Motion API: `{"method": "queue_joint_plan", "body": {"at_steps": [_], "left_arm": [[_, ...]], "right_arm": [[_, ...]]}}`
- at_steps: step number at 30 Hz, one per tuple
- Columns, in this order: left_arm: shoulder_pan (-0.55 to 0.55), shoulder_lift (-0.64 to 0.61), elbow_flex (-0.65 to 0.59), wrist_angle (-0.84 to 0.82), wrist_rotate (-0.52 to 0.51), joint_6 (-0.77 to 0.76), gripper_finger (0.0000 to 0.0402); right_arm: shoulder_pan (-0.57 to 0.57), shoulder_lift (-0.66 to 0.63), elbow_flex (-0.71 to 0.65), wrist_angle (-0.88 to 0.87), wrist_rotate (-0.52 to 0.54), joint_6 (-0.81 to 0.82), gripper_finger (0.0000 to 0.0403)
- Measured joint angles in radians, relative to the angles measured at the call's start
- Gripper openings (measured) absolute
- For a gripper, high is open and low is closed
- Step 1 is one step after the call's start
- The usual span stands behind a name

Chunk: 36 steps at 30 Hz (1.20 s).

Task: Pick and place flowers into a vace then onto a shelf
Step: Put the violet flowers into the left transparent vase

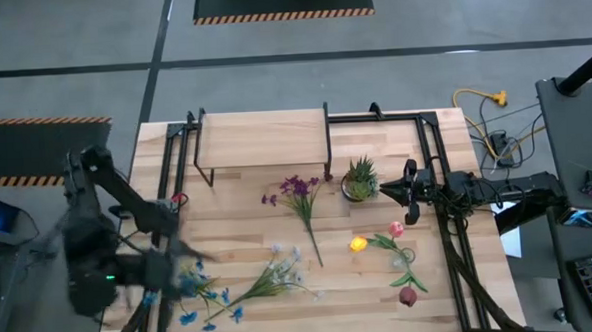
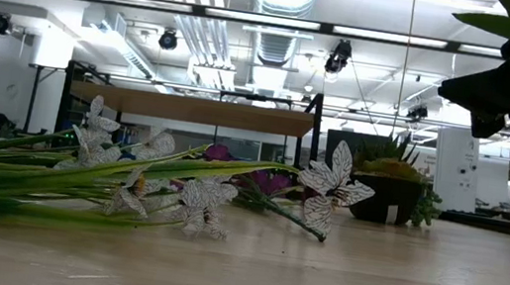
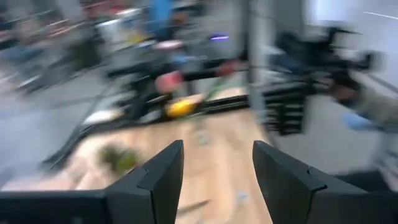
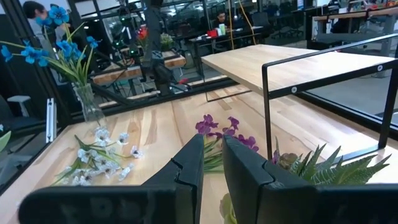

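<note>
The left gripper (image 1: 166, 282) hangs over the near left corner of the table (image 1: 249, 243), blurred in the high view; its own wrist view shows its fingers (image 3: 163, 171) spread apart with nothing between them. Just beside it lie blue flowers (image 1: 196, 290), and the right wrist view shows blue flowers standing upright in a clear glass vase (image 4: 90, 106) at that same left side. A white stem (image 1: 271, 277) lies on the table near the front, a purple stem (image 1: 299, 196) near the middle, and pink, yellow and red blooms (image 1: 390, 247) lie toward the right. The shelf (image 1: 263, 139) stands at the far side, bare on top; a potted plant (image 1: 360, 178) sits just right of it. The right gripper (image 1: 395, 190) rests beside that pot, its fingers (image 4: 189, 168) nearly pressed together with a narrow gap, holding nothing.
</note>
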<state>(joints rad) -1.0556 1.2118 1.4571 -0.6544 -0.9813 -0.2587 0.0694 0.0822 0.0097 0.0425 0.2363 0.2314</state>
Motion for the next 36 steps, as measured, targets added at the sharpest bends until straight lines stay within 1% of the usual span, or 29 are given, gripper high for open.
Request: {"method": "queue_joint_plan", "body": {"at_steps": [2, 3, 4, 6, 9, 11, 15, 17, 18, 20, 24, 28, 34, 36], "left_arm": [[0.065, 0.022, -0.003, 0.145, 0.155, 0.179, 0.0175], [0.098, 0.026, -0.002, 0.186, 0.196, 0.242, 0.0175], [0.135, 0.026, 0.009, 0.21, 0.203, 0.275, 0.0175], [0.213, 0.022, 0.033, 0.244, 0.201, 0.278, 0.0175], [0.353, 0.036, 0.035, 0.279, 0.222, 0.231, 0.0175], [0.448, 0.059, 0.031, 0.301, 0.286, 0.219, 0.0175], [0.599, 0.121, 0.028, 0.373, 0.457, 0.195, 0.0175], [0.656, 0.159, 0.029, 0.412, 0.534, 0.194, 0.0175], [0.677, 0.181, 0.029, 0.418, 0.556, 0.193, 0.0175], [0.721, 0.223, 0.029, 0.414, 0.561, 0.185, 0.0175], [0.768, 0.296, 0.028, 0.41, 0.562, 0.049, 0.0175], [0.792, 0.361, 0.028, 0.389, 0.562, -0.029, 0.0175], [0.815, 0.42, 0.029, 0.332, 0.56, -0.305, 0.0175], [0.818, 0.444, 0.021, 0.313, 0.555, -0.362, 0.0175]], "right_arm": [[0.0, 0.0, 0.0, 0.0, 0.0, 0.0, 0.0052], [0.0, 0.0, 0.0, 0.0, 0.0, 0.0, 0.0052], [0.0, 0.0, 0.0, 0.0, 0.0, 0.0, 0.0052], [0.0, 0.0, 0.0, 0.0, 0.0, 0.0, 0.0052], [0.0, 0.0, 0.0, 0.0, 0.0, 0.0, 0.0052], [0.0, 0.0, 0.0, 0.0, 0.0, 0.0, 0.0052], [0.0, -0.002, 0.0, 0.0, 0.001, -0.003, 0.0052], [0.0, -0.001, 0.0, 0.0, 0.001, -0.003, 0.0052], [0.0, -0.001, 0.0, 0.0, 0.001, -0.003, 0.0052], [0.0, -0.001, 0.0, 0.0, 0.001, -0.003, 0.0052], [0.0, -0.001, 0.0, 0.0, 0.001, -0.008, 0.0052], [0.0, -0.001, 0.0, 0.0, 0.001, -0.011, 0.0052], [0.0, -0.001, 0.0, 0.0, 0.001, -0.026, 0.0052], [0.0, -0.001, 0.0, 0.0, 0.001, -0.026, 0.0052]]}}
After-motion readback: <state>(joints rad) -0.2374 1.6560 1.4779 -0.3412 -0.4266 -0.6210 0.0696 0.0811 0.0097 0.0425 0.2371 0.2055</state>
